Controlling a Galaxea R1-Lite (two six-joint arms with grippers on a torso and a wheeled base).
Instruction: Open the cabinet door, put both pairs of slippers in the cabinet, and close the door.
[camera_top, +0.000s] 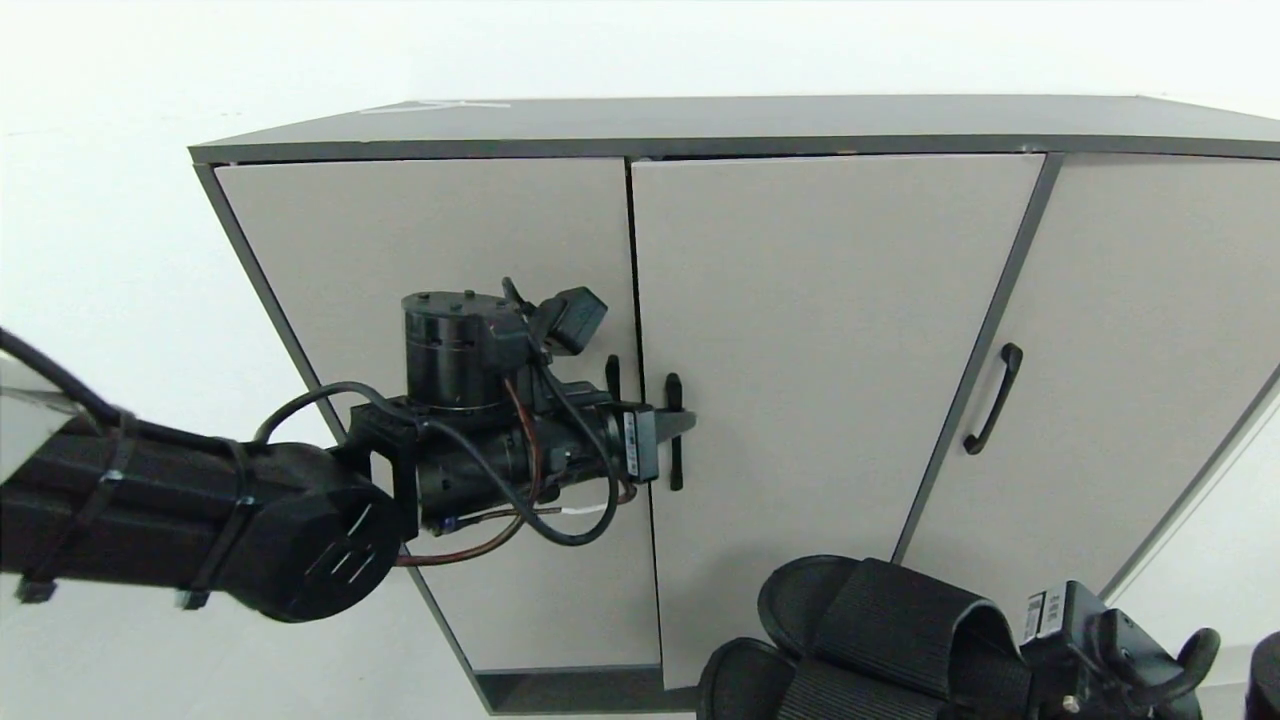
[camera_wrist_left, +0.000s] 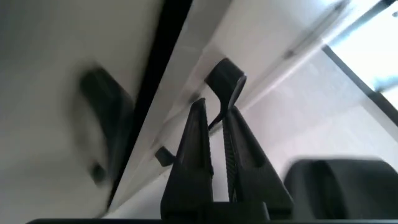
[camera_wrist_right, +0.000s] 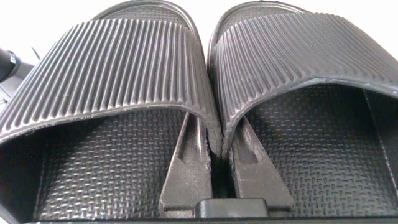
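Observation:
A grey cabinet (camera_top: 700, 120) with three pale doors fills the head view. My left gripper (camera_top: 680, 425) is shut on the black vertical handle (camera_top: 673, 388) of the middle door (camera_top: 830, 330), near that door's left edge. The left wrist view shows the fingers (camera_wrist_left: 198, 134) pinching that handle (camera_wrist_left: 225, 74). The middle door looks slightly ajar. At the lower right, my right gripper (camera_wrist_right: 217, 124) holds a pair of black ribbed slippers (camera_top: 880, 620). It is shut on the touching inner edges of the two slippers (camera_wrist_right: 124, 62).
The left door carries its own black handle (camera_top: 613, 370) right beside the gripped one. The right door (camera_top: 1130, 350) has a curved black handle (camera_top: 993, 400). White wall and floor surround the cabinet.

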